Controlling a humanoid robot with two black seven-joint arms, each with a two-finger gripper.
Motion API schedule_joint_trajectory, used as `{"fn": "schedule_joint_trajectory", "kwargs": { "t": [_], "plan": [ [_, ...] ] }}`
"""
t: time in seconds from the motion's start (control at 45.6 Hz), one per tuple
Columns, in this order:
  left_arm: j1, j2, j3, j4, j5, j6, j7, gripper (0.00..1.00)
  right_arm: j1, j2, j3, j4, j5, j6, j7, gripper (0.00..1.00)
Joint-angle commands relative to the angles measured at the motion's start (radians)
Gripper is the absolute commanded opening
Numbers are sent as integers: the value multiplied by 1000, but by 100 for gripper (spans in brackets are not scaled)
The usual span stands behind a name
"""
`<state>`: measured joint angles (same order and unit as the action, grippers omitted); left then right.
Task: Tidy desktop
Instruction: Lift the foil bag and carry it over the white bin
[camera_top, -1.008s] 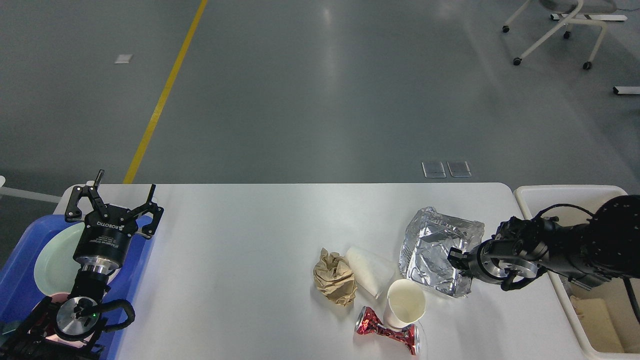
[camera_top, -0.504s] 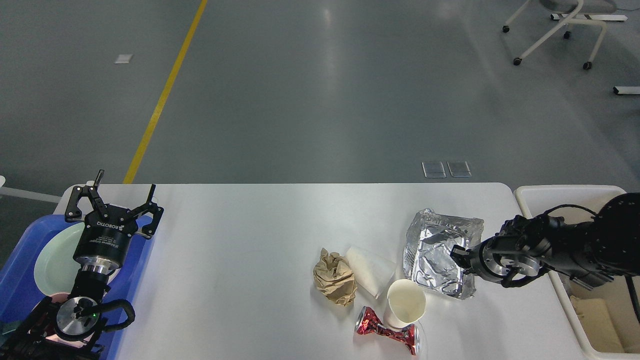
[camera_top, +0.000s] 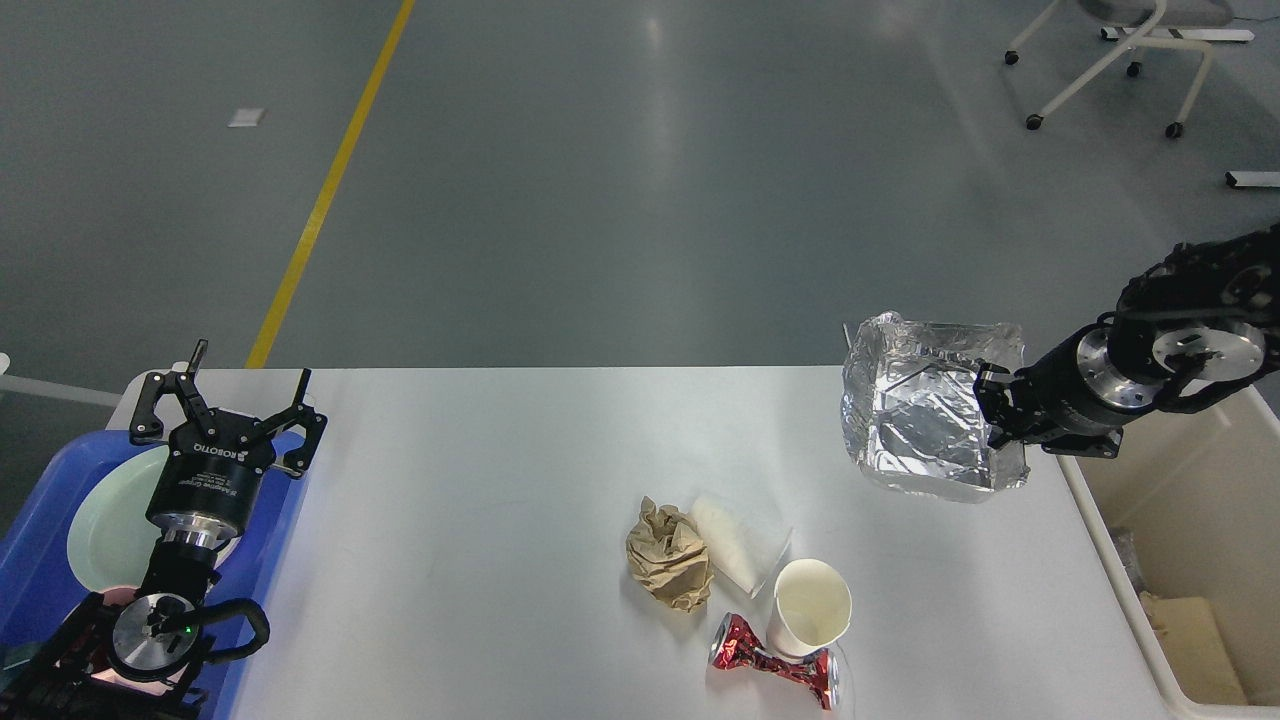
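Observation:
The white desktop (camera_top: 480, 500) fills the lower half of the head view. My right gripper (camera_top: 992, 408) is shut on the right edge of a crumpled foil tray (camera_top: 925, 420) and holds it tilted in the air above the desktop's far right corner. On the desktop lie a crumpled brown paper ball (camera_top: 668, 553), a clear plastic cup with white tissue (camera_top: 735, 545), a white paper cup (camera_top: 811, 607) and a crushed red can (camera_top: 775, 660). My left gripper (camera_top: 250, 385) is open and empty above the blue tray (camera_top: 45, 540).
The blue tray at the left holds a pale green plate (camera_top: 110, 515). A cream plastic bin (camera_top: 1200, 560) stands off the desktop's right edge with some scraps inside. A rolling chair (camera_top: 1120, 60) stands far back right on the grey floor.
My right gripper has lifted the foil tray off the desktop and carried it up and to the right, towards the bin. The left arm has not moved.

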<state>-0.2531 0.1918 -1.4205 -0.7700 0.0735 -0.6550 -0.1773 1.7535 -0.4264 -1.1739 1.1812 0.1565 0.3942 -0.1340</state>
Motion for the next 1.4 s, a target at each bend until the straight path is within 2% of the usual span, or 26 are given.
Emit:
{"fn": "schedule_joint_trajectory", "kwargs": {
  "t": [0.0,0.175,0.307,0.679,0.811,0.964,1.139,1.381],
  "plan": [
    [0,0,0,0,0,0,-1,96,220,-3,-87,141,-2,118,5,0],
    [0,0,0,0,0,0,1,96,461,6,-159,359,-5,137,5,0],
    [0,0,0,0,0,0,1,96,547,3,-175,463,-34,121,1,0],
    [0,0,0,0,0,0,-1,96,547,-3,-231,474,-38,9,1,0],
    [0,0,0,0,0,0,1,96,543,-41,-263,463,-38,-43,1,0],
    [0,0,0,0,0,0,-1,96,477,-124,-309,402,-44,-86,2,0],
    [0,0,0,0,0,0,1,96,328,-241,-320,239,-43,-86,-3,0],
    [0,0,0,0,0,0,-1,96,58,-319,-268,-12,-21,-104,-1,0]
  ]
}}
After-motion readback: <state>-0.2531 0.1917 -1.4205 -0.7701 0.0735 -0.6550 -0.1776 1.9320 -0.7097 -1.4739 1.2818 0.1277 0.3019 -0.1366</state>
